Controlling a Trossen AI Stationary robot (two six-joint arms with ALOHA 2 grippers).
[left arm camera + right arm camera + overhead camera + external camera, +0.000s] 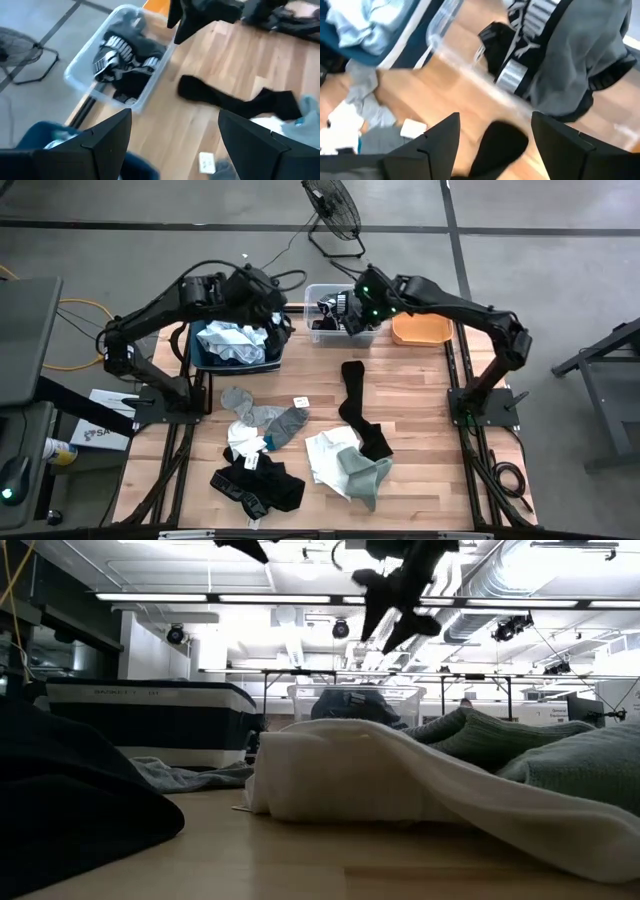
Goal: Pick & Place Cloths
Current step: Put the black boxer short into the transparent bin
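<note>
Wooden slatted table (420,410). Far edge: navy fabric bin (236,352) holding pale blue cloth, clear tub (340,315) with grey striped garments, orange tub (421,330). Centre: long black sock (360,412). Near side: grey socks (268,418), white cloth (325,453), grey-green cloth (364,475), black garment (258,486), small white tag (300,401).

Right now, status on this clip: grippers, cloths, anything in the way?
Left gripper open, empty, over navy bin. Right gripper open, empty, above clear tub. Black sock and other cloths on table. No obstruction.
</note>
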